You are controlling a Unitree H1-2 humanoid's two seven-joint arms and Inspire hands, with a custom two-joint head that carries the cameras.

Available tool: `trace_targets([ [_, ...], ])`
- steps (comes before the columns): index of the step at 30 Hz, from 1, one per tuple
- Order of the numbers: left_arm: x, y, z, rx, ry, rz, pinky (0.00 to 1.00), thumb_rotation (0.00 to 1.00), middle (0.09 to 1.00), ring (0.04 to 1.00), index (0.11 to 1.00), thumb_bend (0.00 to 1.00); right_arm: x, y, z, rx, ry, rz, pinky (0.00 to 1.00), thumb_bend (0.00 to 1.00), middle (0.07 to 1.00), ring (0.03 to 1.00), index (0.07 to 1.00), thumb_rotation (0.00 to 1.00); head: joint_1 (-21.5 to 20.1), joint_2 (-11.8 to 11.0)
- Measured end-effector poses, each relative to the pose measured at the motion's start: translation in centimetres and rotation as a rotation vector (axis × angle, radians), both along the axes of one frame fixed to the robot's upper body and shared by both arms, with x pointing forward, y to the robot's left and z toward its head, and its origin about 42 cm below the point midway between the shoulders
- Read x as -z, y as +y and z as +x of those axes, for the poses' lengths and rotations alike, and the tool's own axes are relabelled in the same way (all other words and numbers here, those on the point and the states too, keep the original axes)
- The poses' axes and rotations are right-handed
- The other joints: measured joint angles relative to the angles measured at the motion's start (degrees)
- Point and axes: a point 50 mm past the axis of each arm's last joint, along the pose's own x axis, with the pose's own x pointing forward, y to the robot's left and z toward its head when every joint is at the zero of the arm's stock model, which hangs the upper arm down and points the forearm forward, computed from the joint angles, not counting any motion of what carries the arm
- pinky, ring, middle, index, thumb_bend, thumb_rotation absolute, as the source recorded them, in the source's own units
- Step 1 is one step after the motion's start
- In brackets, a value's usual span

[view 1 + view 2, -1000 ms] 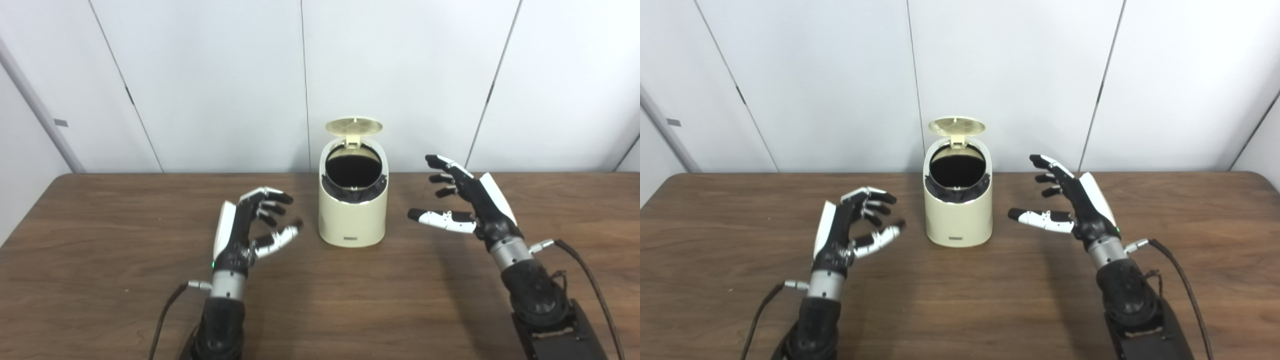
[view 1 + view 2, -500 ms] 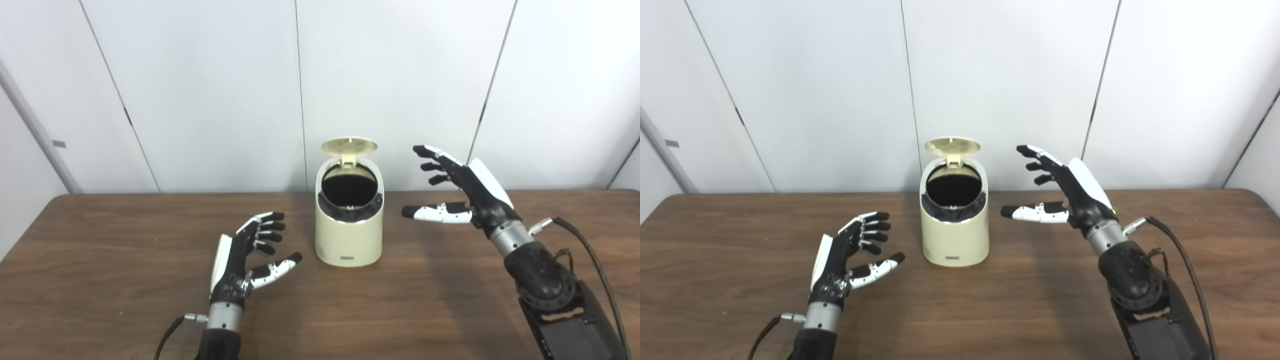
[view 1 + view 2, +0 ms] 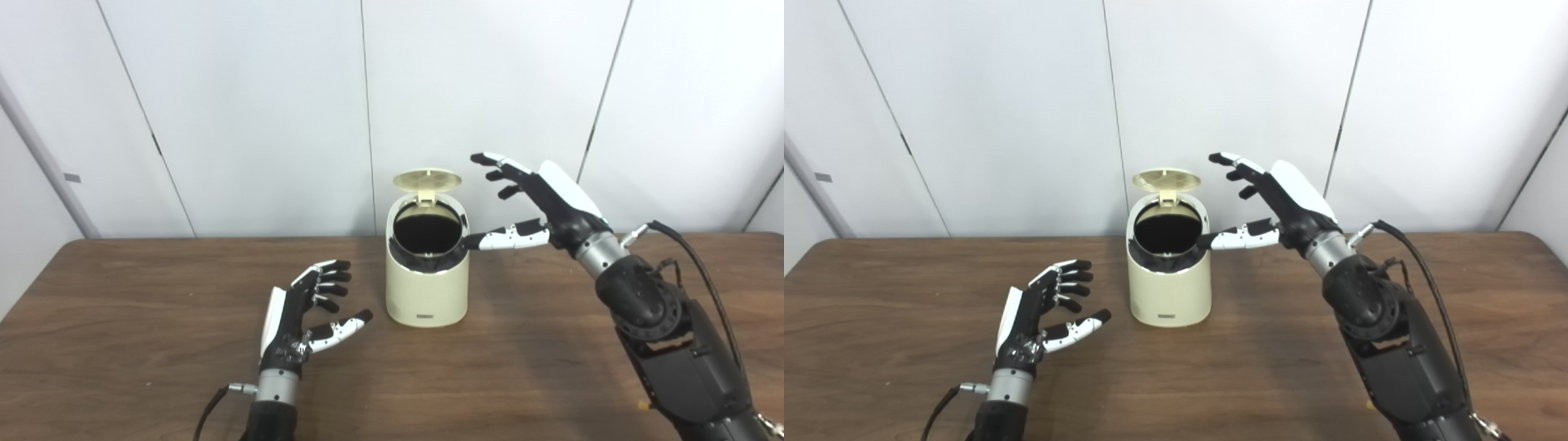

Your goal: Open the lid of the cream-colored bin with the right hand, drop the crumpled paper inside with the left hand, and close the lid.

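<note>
The cream bin stands at the middle of the desk, its lid up. The right hand, fingers spread, is raised just right of the lid; in the right eye view its thumb seems to touch the rim. The left hand is spread and empty, near left

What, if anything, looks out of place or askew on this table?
Nothing is spilled, tipped or damaged. The cream-colored bin stands upright with its lid up. One oddity: no crumpled paper shows anywhere; the left hand is open and empty, as is the right hand.
</note>
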Motion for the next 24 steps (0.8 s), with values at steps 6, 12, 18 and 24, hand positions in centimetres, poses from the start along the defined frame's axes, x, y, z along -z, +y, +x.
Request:
trace_targets([
  [6, 0.0, 0.0, 0.0, 0.003, 0.003, -0.008, 0.50, 0.00, 0.695, 0.626, 0.729, 0.73, -1.3, 1.3, 0.1, -0.025, -0.018, -0.059, 0.72, 0.73, 0.884, 0.851, 0.896, 0.50, -0.18, 0.18],
  [12, 0.0, -0.1, 0.1, 0.007, 0.003, -0.008, 0.49, 0.00, 0.691, 0.619, 0.724, 0.73, -2.4, 2.9, 0.2, -0.074, -0.052, -0.094, 0.73, 0.73, 0.895, 0.855, 0.892, 0.50, 0.00, 0.44],
  [18, 0.0, -0.1, 0.1, 0.007, 0.003, -0.008, 0.50, 0.00, 0.694, 0.624, 0.724, 0.73, -2.5, 3.6, 0.6, -0.097, -0.044, -0.135, 0.74, 0.73, 0.903, 0.872, 0.888, 0.50, 0.00, 0.88],
  [24, 0.0, -0.1, 0.1, 0.007, 0.003, -0.008, 0.50, 0.00, 0.693, 0.625, 0.723, 0.72, -2.7, 4.1, 0.4, -0.113, -0.046, -0.191, 0.76, 0.72, 0.900, 0.886, 0.879, 0.47, 0.18, 1.40],
])
